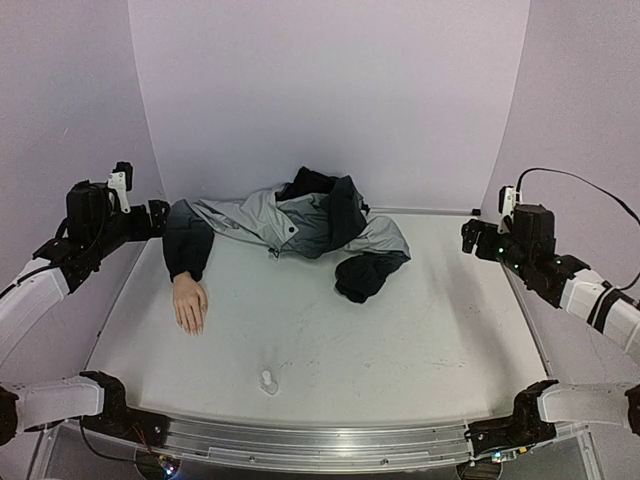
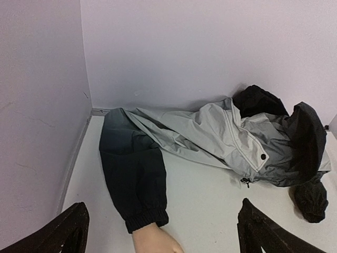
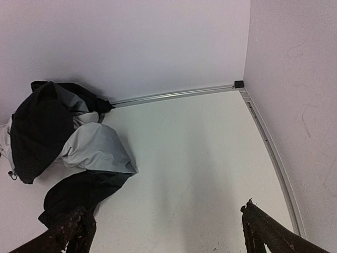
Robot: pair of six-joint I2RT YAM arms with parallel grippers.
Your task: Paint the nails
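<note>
Nails (image 1: 192, 327): at the near tips of the pale mannequin hand (image 1: 189, 303), on the left side of the table (image 1: 400, 340), too small to tell apart. Pointing toward the near edge, long axis running near to far. Nearer still and to the right, well apart: a small clear bottle (image 1: 267, 381) (contents impossible to tell). Behind the hand, wrist tucked into the black cuff (image 1: 185, 268) of a grey-black jacket (image 1: 300, 225) heaped along the back wall. Left gripper (image 1: 158, 216) raised at the left edge, near the sleeve, fingers spread wide, holding nothing. Right gripper (image 1: 468, 238) raised at the right edge, apart from the jacket, fingers equally wide, empty.
</note>
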